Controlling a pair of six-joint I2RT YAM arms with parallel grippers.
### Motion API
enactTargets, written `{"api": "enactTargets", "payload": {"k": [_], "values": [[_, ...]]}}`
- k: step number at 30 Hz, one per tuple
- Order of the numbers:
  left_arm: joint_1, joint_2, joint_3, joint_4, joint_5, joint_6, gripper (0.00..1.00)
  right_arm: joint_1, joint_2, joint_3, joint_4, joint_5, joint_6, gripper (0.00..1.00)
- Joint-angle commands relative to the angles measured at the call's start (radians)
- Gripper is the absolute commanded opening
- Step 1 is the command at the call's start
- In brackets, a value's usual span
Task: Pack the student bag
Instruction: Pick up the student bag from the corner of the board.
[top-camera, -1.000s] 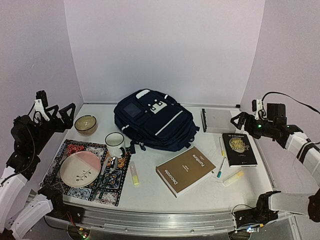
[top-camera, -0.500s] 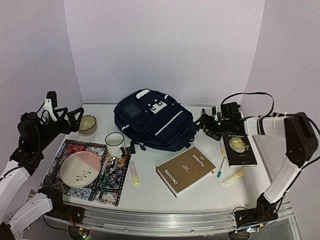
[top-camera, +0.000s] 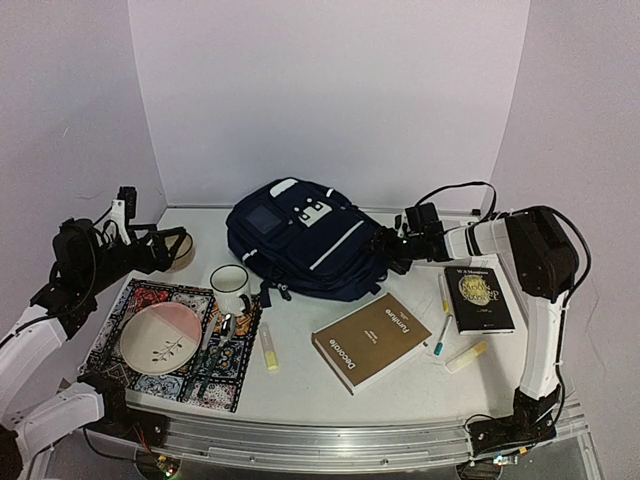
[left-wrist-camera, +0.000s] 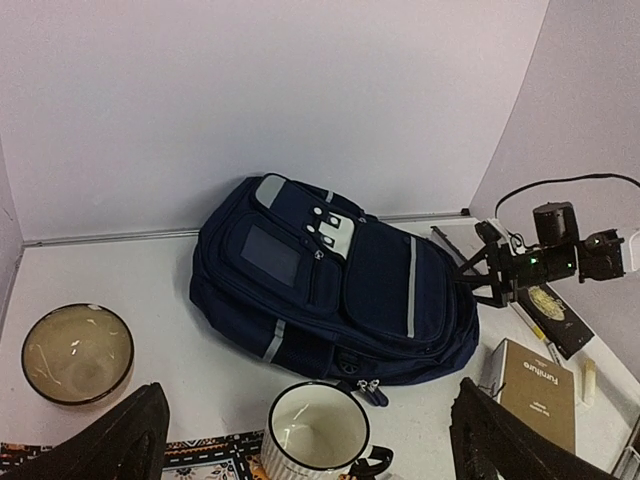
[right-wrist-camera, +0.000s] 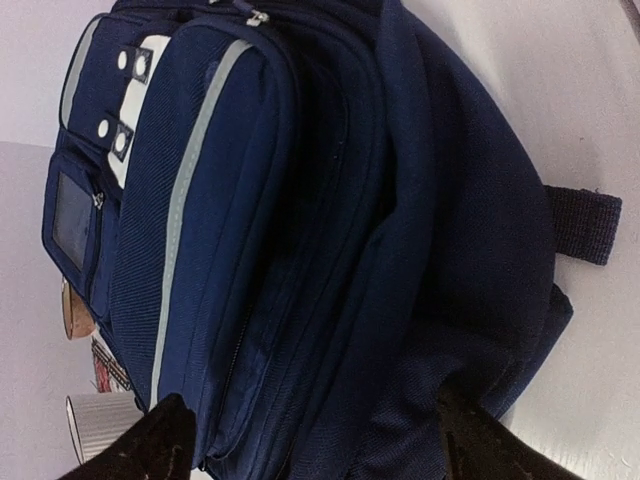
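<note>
The bag lies flat on the table, just past centre toward 12 o'clock. Its pockets face up, and every zip I can make out looks shut. That is probably why nothing has gone in yet: the bag has to be opened first.

The right hand sits low at the bag's 3 o'clock edge with its fingers spread. Navy fabric and a side seam fill its wrist view. Whether the tips touch the cloth cannot be told. I judge it is lined up there to take hold of that side or find a zip pull.

The left hand hovers at the bag's 9 o'clock, above the bowl. It is also wide open and holds nothing, and it looks well placed to steady the bag from the other side.

The things likely meant for packing lie near the bag. A brown book is at its 5 o'clock and a black book at 4 o'clock, with pens between them. The mug and plate are at 7 o'clock.
</note>
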Motion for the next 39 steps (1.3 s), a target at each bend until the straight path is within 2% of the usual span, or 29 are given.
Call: {"api": "enactTargets", "payload": {"k": [1, 6, 7, 8, 13, 20, 29, 39], "values": [[-0.004, 0.026, 0.054, 0.029, 0.055, 0.011, 0.99, 0.003, 0.058, 0.063, -0.022, -0.028, 0.007, 0.65], [-0.004, 0.063, 0.075, 0.021, 0.08, -0.023, 0.99, 0.004, 0.003, 0.081, -0.023, -0.041, 0.001, 0.1], [-0.005, 0.076, 0.086, 0.013, 0.085, -0.03, 0.99, 0.005, -0.012, 0.085, -0.024, -0.039, -0.001, 0.02], [-0.005, 0.091, 0.099, 0.006, 0.092, -0.032, 0.99, 0.004, -0.029, 0.091, -0.026, -0.039, -0.004, 0.0], [-0.005, 0.169, 0.157, -0.035, 0.137, -0.075, 0.99, 0.004, -0.118, 0.119, -0.032, -0.039, -0.016, 0.0], [-0.027, 0.292, 0.21, -0.067, 0.186, -0.141, 0.94, 0.004, -0.254, 0.133, -0.03, -0.028, -0.026, 0.0], [-0.171, 0.475, 0.315, -0.078, 0.118, -0.214, 0.91, 0.005, -0.439, 0.109, -0.019, 0.048, -0.048, 0.0], [-0.394, 0.671, 0.427, -0.078, -0.02, -0.25, 0.89, 0.004, -0.593, 0.008, -0.021, 0.088, -0.066, 0.0]]}}
